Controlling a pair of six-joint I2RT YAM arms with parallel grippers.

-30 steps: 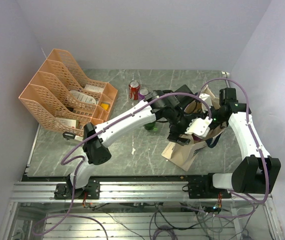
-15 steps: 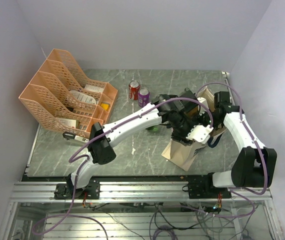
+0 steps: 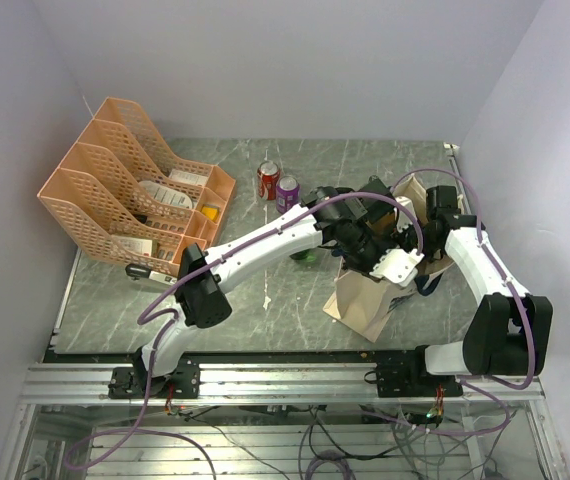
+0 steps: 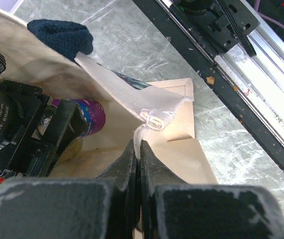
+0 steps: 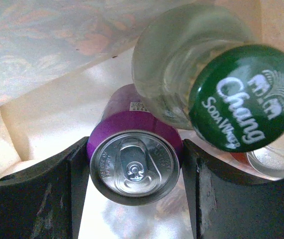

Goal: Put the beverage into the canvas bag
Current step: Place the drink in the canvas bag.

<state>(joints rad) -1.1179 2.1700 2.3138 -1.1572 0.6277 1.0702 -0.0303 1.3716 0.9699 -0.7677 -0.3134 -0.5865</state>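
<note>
Handling of purple can: thin aluminium, judged fairly light, smooth and slippery on the wall, dented by a hard squeeze.
Hold point: across the round body at mid-wall, below the top rim; never on the pull tab.
Location of purple can: inside canvas bag, deep between its cloth walls, lid toward the right wrist camera; tilt relative to the tabletop not clear.
Right fingers: one on each side of the purple can, both touching its wall; closed on it, well short of meeting.
Left fingers: pressed together, pinching the hemmed rim of the canvas bag; judged to be holding the mouth open.
Canvas bag handling: soft cloth with no stiffness of its own; likely to sag shut if the hem is released.
Neighbours in bag: glass bottle just beside the purple can, contact not certain; lid of another can at the frame edge.
Glass bottle handling: rigid, heavier, breakable; avoid knocking it with the can.
Readable writing: "Chang SODA WATER" in white on green cap.
Unreadable writing: small print panel on the can wall; embossing on the lid.
Outside the bag: red can and second purple can, side by side on the tabletop.
</note>
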